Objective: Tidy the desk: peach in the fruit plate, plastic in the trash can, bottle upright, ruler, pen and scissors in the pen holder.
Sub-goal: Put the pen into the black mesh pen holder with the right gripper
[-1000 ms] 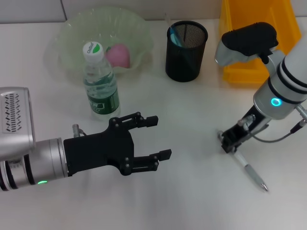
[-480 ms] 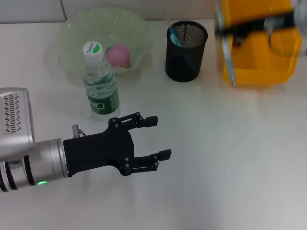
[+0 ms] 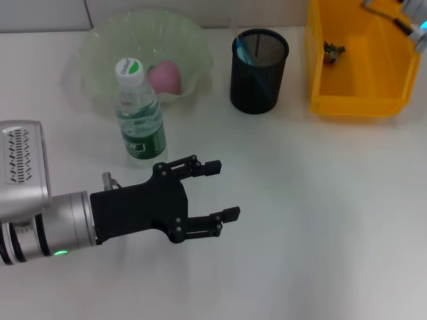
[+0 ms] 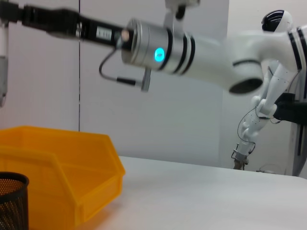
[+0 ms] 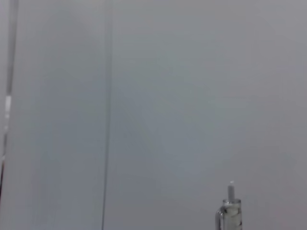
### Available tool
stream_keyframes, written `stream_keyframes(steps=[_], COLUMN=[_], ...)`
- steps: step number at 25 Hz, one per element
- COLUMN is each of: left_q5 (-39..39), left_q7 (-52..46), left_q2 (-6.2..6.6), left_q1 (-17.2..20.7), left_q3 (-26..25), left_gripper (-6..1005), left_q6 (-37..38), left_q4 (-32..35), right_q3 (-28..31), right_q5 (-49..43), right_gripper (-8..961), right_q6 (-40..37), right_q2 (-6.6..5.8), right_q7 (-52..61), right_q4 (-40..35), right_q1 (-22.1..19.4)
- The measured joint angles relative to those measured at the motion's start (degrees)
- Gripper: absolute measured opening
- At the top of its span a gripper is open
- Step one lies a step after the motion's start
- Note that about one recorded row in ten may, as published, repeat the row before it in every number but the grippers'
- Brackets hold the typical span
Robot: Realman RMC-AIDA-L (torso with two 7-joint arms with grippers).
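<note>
Head view: slim grey pen gone from the white desk; right arm now raised beyond the yellow plastic bin. Left gripper hovers open, idle.
Left wrist view: pen hangs high above the bin; grip unclear.
Right wrist view: pen's clicker end only.
Black mesh pen holder awaits.

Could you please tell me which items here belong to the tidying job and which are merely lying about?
Job: peach in fruit plate; upright bottle; pen holder; yellow trash can; pen held aloft by right gripper; left gripper hovering open.
Not job: another robot beyond the table.
</note>
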Motion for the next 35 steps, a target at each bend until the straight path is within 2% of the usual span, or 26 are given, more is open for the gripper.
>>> stream_keyframes(steps=[1, 5, 10, 16, 20, 32, 34, 35], left_q5=[0.00, 0.00, 0.00, 0.00, -0.01, -0.21, -0.29, -0.30], left_q7=[0.00, -0.22, -0.54, -0.59, -0.59, -0.08, -0.07, -0.08], left_q2=[0.00, -0.01, -0.01, -0.01, -0.01, 0.27, 0.35, 0.52], left_q1=[0.00, -0.12, -0.20, -0.24, -0.25, 0.30, 0.39, 0.44], left_q3=[0.00, 0.00, 0.00, 0.05, 0.09, 0.00, -0.03, -0.22], left_gripper=[798, 798, 798, 798, 798, 798, 798, 798], left_q6=[0.00, 0.00, 0.00, 0.01, 0.08, 0.86, 1.35, 1.66], left_q4=[0.00, 0.04, 0.20, 0.39, 0.47, 0.58, 0.58, 0.58], right_q3=[0.00, 0.00, -0.09, -1.52, -3.90, -6.04, -6.10, -6.18], right_q5=[0.00, 7.32, 7.55, 7.76, 7.90, 7.61, 7.59, 7.39], right_gripper=[198, 202, 207, 213, 218, 230, 308, 347], right_q6=[0.00, -3.62, -3.04, -1.75, 2.45, 1.42, -0.31, -3.31], right_q2=[0.00, 0.19, 0.26, 0.28, 0.30, 0.36, 0.35, 0.11], right_q7=[0.00, -16.54, -17.80, -16.91, -14.06, -10.06, -8.93, -5.33], right_q4=[0.00, 16.45, 20.82, 22.36, 22.78, 22.64, 21.35, 18.34], right_q1=[0.00, 6.58, 8.80, 9.20, 9.46, 7.98, 6.78, 4.28])
